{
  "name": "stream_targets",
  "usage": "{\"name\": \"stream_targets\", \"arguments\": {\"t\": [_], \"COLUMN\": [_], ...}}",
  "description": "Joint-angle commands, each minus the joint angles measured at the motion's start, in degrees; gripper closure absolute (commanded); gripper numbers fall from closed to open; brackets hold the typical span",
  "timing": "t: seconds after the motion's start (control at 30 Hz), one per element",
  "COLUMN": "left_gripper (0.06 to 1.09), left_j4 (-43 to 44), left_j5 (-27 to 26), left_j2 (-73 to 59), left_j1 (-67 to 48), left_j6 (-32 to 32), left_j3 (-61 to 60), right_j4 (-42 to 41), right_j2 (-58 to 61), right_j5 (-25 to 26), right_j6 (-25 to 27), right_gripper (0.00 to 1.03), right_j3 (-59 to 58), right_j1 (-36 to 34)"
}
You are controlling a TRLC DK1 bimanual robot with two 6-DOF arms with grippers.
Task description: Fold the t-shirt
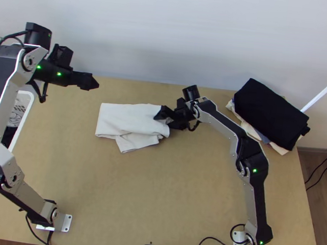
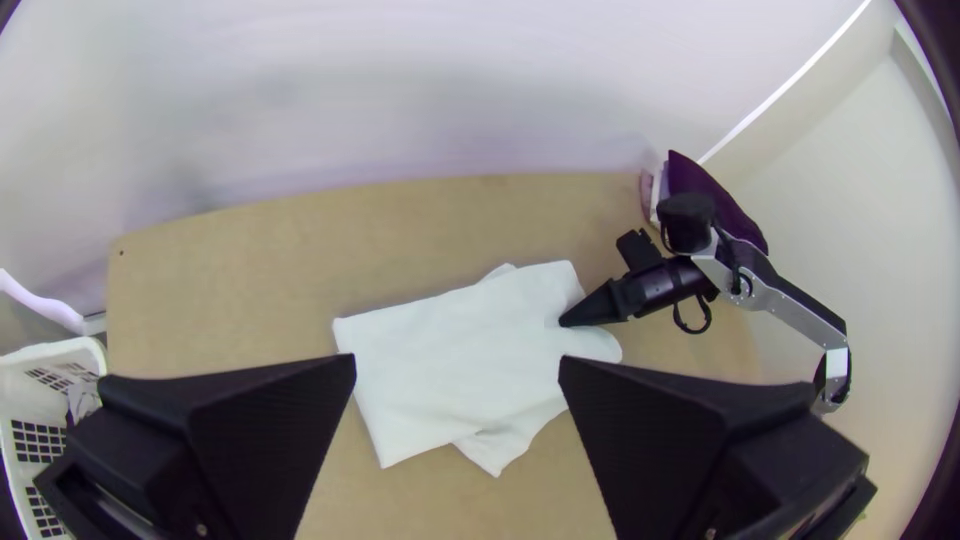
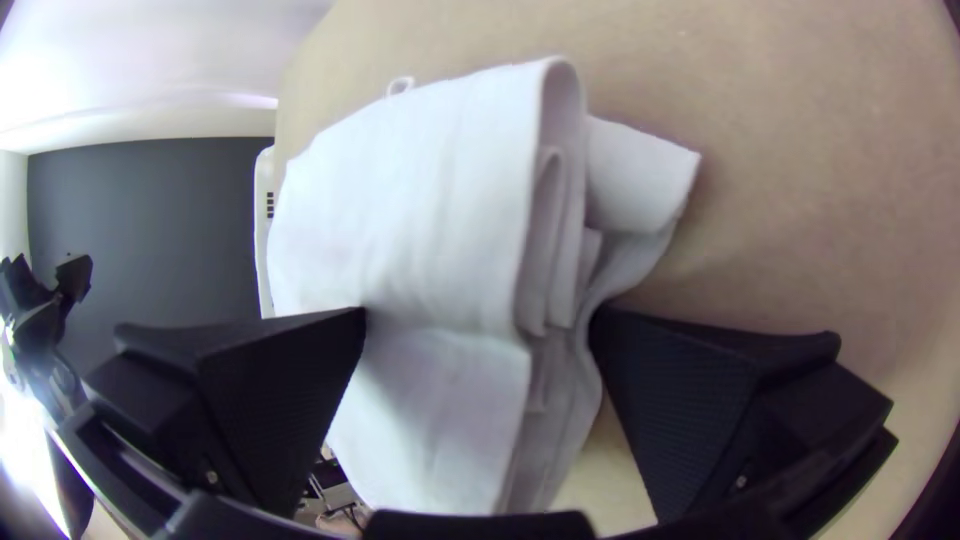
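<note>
White t-shirt (image 1: 122, 118) folded, right hand (image 1: 161, 118) open at one end

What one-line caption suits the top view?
Right hand open at the edge of the folded white t-shirt, left hand off to the left.

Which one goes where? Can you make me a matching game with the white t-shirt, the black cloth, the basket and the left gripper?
1. white t-shirt
2. black cloth
3. basket
4. left gripper

A. on top of other cloths
B. fingers wide apart
C. at the left side of the table
D. partly folded, lying on the table

Pairs: 1-D, 2-A, 3-C, 4-B
</note>
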State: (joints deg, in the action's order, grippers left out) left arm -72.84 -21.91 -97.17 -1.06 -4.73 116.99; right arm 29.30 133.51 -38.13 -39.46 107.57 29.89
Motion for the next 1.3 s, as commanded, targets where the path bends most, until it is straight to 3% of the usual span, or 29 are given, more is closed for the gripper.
{"name": "stream_targets", "arguments": {"t": [0.0,0.3,0.33,0.37,0.43,0.47,0.67,1.0,1.27], "left_gripper": [0.1,0.1,0.1,0.1,0.1,0.1,0.1,0.1,0.1], "left_j4": [-1.6,-4.2,-4.2,-4.2,-4.2,-4.2,-4.2,-3.7,-3.5], "left_j5": [0.6,1.3,1.4,1.4,1.4,1.4,1.4,1.3,1.3], "left_j2": [2.3,3.7,3.9,4.0,4.2,4.2,4.1,4.1,3.8], "left_j1": [1.1,3.2,3.2,3.2,3.2,3.2,3.1,3.0,2.2], "left_j6": [-1.5,-3.0,-3.0,-3.0,-3.0,-3.0,-2.7,-2.7,-2.4], "left_j3": [-0.8,-0.9,-0.9,-0.9,-0.8,-0.9,-0.9,-0.8,-0.8], "right_j4": [0.0,1.6,1.6,1.6,1.8,2.1,3.0,2.7,1.2], "right_j2": [4.6,11.1,11.2,11.2,10.5,9.7,-1.6,-22.0,-28.7], "right_j5": [-0.6,-0.9,-1.6,-1.8,-1.8,-1.8,-1.9,-2.7,-2.9], "right_j6": [-1.9,-5.6,-6.1,-6.1,-5.1,-4.5,-1.1,-1.6,-1.7], "right_gripper": [0.04,0.04,0.09,0.29,0.83,1.01,1.0,1.0,1.0], "right_j3": [3.6,16.4,16.5,16.5,15.9,15.6,9.7,7.0,9.5], "right_j1": [2.5,6.3,6.4,6.4,6.2,5.9,3.3,-4.6,-16.8]}}
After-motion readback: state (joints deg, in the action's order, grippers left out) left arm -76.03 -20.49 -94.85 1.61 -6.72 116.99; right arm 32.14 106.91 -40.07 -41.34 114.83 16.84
